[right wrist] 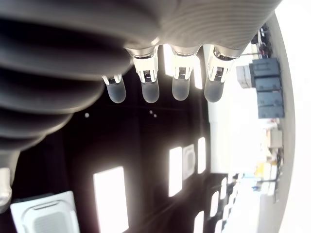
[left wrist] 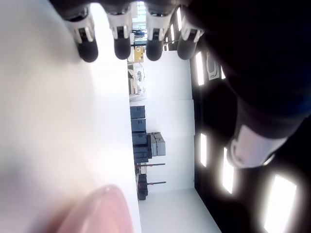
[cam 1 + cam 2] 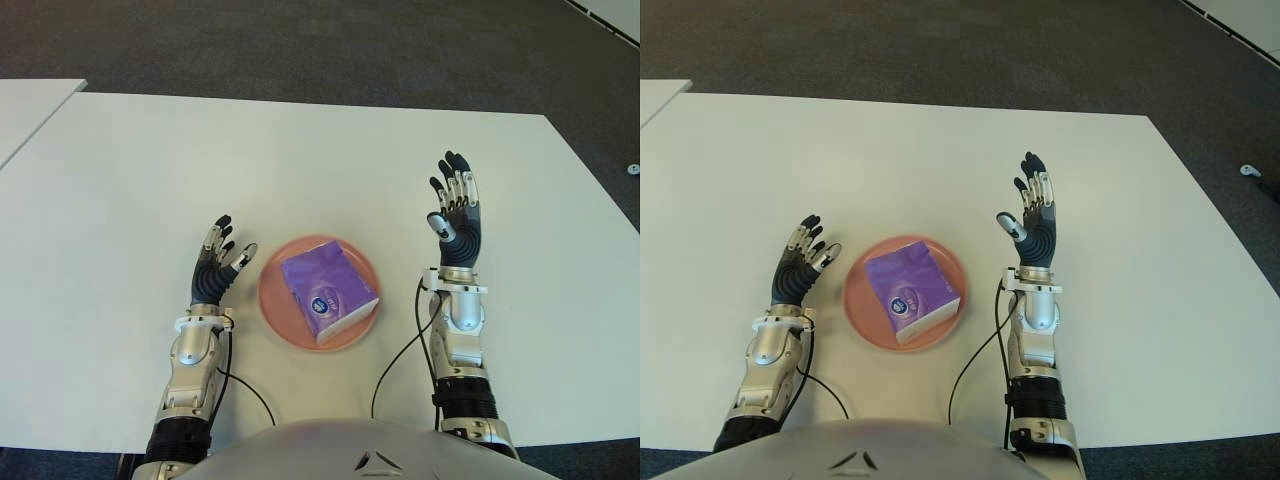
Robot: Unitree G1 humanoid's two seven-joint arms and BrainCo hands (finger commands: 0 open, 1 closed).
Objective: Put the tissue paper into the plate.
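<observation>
Left and right eye views show tissue pack (image 3: 326, 293) on plate (image 3: 275, 308) between empty, spread left hand (image 3: 215, 266) and right hand (image 3: 456, 222)

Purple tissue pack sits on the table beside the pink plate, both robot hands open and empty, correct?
Not quite. The tissue pack lies in the plate, as the left eye view shows. The left robot hand and right robot hand are indeed open and empty.

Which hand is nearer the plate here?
Left. The left hand shows just beside the plate, on its left; the right hand is farther off, on its right.
</observation>
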